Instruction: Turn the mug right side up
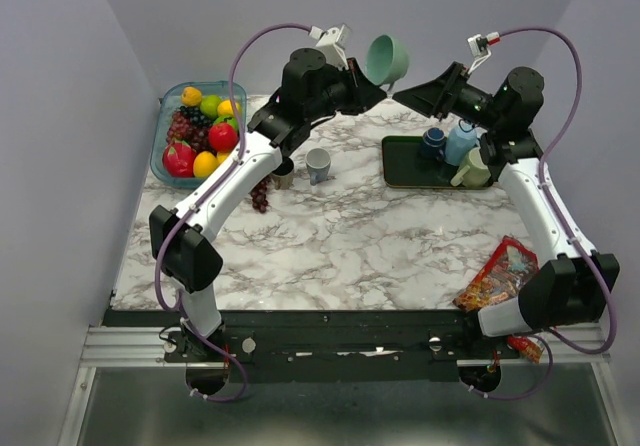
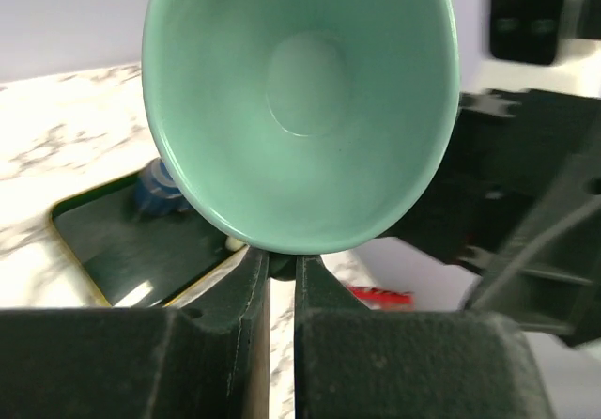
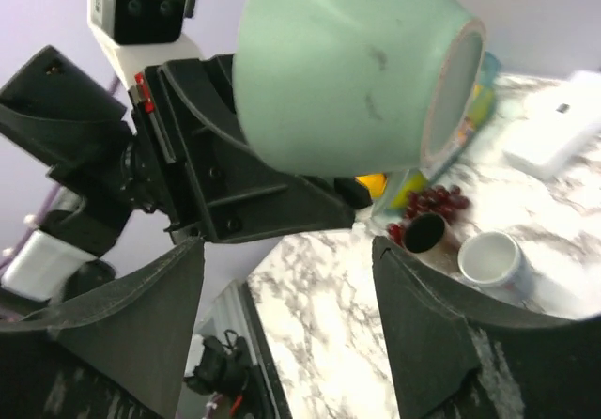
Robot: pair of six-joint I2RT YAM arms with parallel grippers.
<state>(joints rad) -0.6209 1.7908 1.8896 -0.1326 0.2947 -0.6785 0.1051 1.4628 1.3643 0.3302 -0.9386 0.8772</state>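
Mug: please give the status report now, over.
Left hand shut on green mug, held above the table. Right hand open, close beside it. Mug tilted, not yet upright.

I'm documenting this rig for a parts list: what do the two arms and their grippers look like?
The left arm and right arm share white links and black joint housings. A purple cable loops to each wrist's white camera. The left gripper and right gripper are black, with two flat wedge fingers.
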